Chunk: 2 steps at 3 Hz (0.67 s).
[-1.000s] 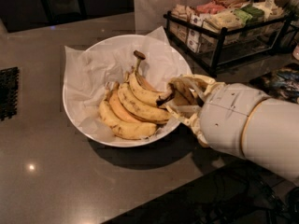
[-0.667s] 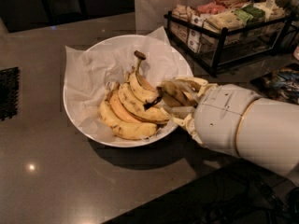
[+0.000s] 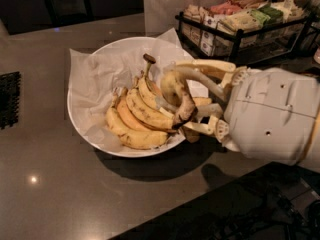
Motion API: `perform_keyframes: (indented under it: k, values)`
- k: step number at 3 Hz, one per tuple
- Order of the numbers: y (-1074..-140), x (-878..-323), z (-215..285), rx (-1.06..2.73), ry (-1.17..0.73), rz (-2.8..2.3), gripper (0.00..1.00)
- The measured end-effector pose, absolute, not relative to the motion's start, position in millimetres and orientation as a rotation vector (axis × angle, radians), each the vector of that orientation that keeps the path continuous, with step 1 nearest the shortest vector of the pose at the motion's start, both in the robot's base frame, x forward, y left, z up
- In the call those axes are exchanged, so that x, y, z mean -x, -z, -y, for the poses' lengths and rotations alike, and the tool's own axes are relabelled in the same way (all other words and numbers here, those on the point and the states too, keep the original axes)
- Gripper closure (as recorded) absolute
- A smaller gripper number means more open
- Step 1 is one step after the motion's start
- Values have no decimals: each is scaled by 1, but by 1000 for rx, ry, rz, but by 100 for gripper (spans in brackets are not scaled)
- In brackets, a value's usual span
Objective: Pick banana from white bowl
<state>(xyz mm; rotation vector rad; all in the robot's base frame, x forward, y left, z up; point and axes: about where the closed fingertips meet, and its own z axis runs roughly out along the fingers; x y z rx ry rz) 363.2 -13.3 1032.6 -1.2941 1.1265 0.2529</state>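
Gripper (image 3: 179, 103): at white bowl (image 3: 70, 111), toward far edge of worktop (image 3: 50, 184); fingers (image 3: 197, 74) clenched on banana (image 3: 172, 86). Risk: soft peel slips, or neighbouring bananas (image 3: 142, 116) drag out.

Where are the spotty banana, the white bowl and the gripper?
Brown-speckled yellow banana (image 3: 170, 84): camera view, upper skin.
Round white bowl (image 3: 76, 126): camera view, left rim.
White multi-finger gripper (image 3: 176, 100): camera view, between fingertips, at bowl's right.

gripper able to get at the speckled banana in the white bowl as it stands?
Probably yes. The gripper is over the right rim of the white bowl, and its fingers look closed around the banana. Nothing blocks it; the other bananas lie to the left.
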Motion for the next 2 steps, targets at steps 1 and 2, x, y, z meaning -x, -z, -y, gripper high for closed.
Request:
perform_keyframes:
  k: [1,2]
  values:
    - [-1072,-334,-2,1311,-342,-868,100]
    - [-1095,-310,-13,1309,-434,-664,100]
